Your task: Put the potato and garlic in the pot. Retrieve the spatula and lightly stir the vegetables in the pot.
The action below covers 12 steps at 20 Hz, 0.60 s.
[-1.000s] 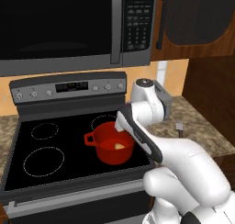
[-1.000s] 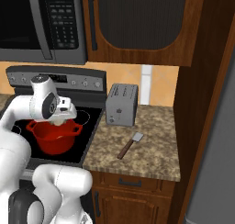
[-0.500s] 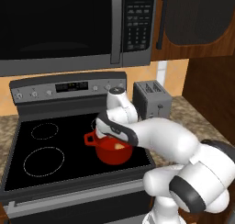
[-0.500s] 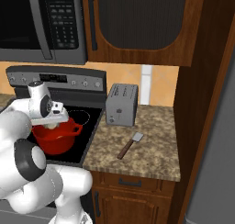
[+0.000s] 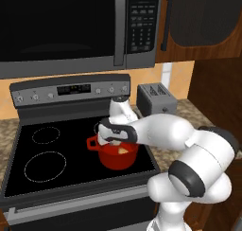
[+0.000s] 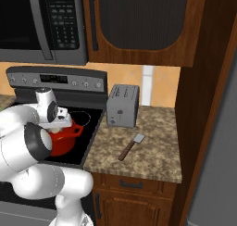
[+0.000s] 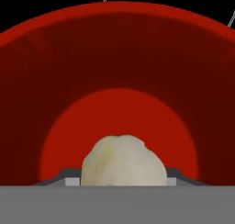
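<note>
Whitish, rounded garlic bulb (image 7: 123,159) sits clenched between the fingers (image 7: 123,182) above the round red pot (image 7: 119,58), probably light and firm, best pinched across its middle.

The black stovetop (image 5: 52,178) carries the red pot (image 5: 116,155); the granite counter (image 6: 152,151) bears toaster (image 6: 122,105) and spatula (image 6: 131,146).

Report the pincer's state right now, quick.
Pincer: closed on the garlic, held inside the pot.
</note>
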### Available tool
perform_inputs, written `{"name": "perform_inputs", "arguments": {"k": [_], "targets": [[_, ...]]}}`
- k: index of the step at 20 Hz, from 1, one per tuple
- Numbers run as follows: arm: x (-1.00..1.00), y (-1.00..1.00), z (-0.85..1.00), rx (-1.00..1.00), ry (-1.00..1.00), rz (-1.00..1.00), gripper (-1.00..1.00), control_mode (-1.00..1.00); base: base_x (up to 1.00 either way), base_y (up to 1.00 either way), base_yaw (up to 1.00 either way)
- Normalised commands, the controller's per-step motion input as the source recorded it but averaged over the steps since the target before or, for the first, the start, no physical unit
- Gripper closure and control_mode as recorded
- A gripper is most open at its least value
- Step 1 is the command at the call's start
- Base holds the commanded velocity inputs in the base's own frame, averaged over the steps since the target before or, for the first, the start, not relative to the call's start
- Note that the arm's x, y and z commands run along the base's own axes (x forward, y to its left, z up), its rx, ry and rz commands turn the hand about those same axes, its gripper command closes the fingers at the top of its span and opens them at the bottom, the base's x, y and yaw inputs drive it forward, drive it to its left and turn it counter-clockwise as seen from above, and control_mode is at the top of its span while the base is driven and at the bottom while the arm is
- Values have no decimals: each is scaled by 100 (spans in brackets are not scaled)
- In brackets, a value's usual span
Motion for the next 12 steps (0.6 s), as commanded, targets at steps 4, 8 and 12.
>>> {"name": "perform_inputs", "arguments": {"k": [4, 8, 12], "targets": [[5, 3, -16, 0, 2, 0, -100, -100, 0, 0, 0], [7, 1, -2, 0, 1, 0, -100, -100, 0, 0, 0], [0, 7, 17, 0, -5, 0, -100, -100, 0, 0, 0]]}}
